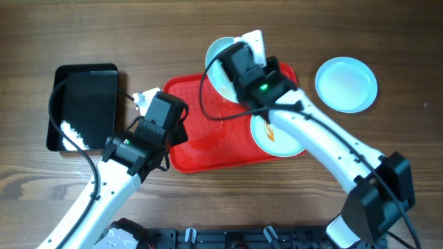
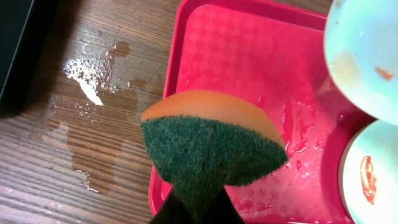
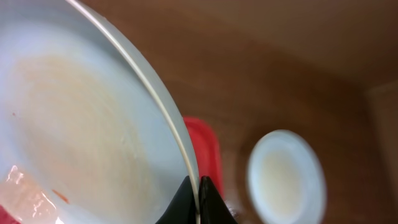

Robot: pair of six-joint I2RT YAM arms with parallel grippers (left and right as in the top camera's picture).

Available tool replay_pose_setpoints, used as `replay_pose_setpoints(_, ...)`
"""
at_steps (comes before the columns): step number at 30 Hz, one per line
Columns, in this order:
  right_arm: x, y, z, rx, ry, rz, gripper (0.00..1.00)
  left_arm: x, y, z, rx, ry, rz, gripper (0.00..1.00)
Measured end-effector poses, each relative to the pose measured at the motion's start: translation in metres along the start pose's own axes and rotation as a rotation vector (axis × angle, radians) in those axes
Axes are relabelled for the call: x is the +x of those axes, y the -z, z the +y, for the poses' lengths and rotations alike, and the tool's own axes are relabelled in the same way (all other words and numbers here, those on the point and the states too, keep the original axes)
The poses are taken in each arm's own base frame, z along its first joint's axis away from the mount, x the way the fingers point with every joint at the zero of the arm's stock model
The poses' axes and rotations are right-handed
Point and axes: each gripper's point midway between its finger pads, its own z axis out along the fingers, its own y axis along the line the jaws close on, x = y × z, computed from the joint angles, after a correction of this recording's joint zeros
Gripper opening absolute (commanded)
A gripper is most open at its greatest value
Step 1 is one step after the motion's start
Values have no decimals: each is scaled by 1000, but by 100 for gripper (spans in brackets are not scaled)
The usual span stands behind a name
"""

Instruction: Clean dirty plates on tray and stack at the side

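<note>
The red tray [image 1: 208, 149] lies mid-table. My right gripper [image 1: 242, 52] is shut on the rim of a mint plate [image 1: 220, 66], tilted above the tray's far edge; the right wrist view [image 3: 197, 202] shows this plate's face [image 3: 74, 124] with a faint smear. A second plate [image 1: 280, 138] with an orange-red smear lies on the tray's right end, also in the left wrist view [image 2: 373, 180]. A clean plate [image 1: 346, 83] sits on the table at the right. My left gripper [image 2: 199, 208] is shut on a green-and-orange sponge [image 2: 211, 149] over the tray's left edge.
A glossy black tray [image 1: 83, 107] stands at the left with white glare in it. Water is spilled on the wooden table [image 2: 93, 81] between the black tray and the red one. The red tray's floor is wet.
</note>
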Motion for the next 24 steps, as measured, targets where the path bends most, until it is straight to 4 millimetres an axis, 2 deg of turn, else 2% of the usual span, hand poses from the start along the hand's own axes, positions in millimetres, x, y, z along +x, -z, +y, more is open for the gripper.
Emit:
replay_pose_setpoints(6, -12, 31, 6, 125, 76, -101, 4, 2, -5, 0, -13, -3, 14, 4)
replay_pose_setpoints(13, -12, 34, 6, 139, 79, -105, 4, 6, -11, 2, -34, -9, 37, 4)
replay_pose_setpoints(24, 34, 18, 54, -271, -108, 156, 4, 7, -12, 2, -36, -9, 39, 4)
